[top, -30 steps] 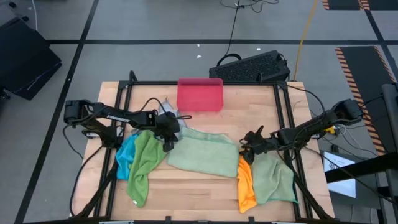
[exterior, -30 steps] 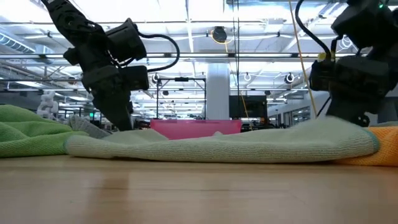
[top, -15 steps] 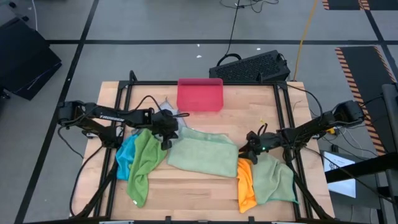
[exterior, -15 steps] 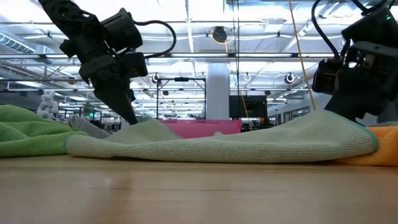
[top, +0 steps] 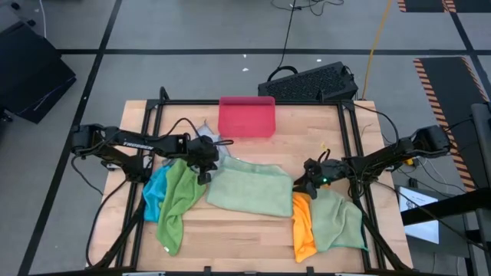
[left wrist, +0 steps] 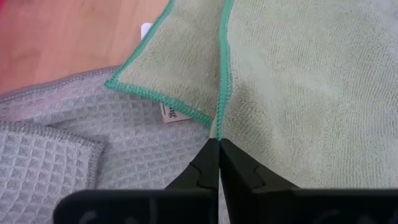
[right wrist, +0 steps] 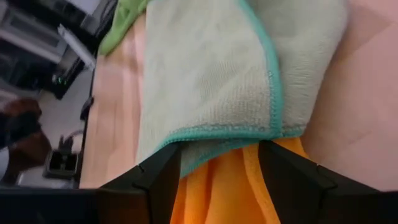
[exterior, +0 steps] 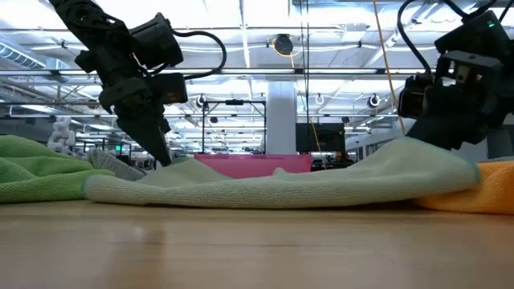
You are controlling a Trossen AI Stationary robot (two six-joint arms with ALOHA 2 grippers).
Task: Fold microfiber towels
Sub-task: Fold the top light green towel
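On the desk (top: 253,230), the left claw (top: 205,162) is clenched on the teal-stitched rear-left edge of the pale green towel (top: 249,192), beside a grey towel (left wrist: 56,162) (blue and bright green ones lie further left). The right claw (top: 308,178) stands released, fingers straddling that towel's right hem above the orange towel (top: 304,226). Bare wood lies in front.

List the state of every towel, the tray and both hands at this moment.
Pale green microfiber towel: folded over mid-table, both far corners lifted.
Bright green towel: crumpled.
Blue towel: partly covered.
Grey waffle towel: flat, partly under the pale green one.
Orange towel: bunched.
Pink-red rigid tray: empty.
Left hand: shut on towel hem.
Right hand: open around towel corner.
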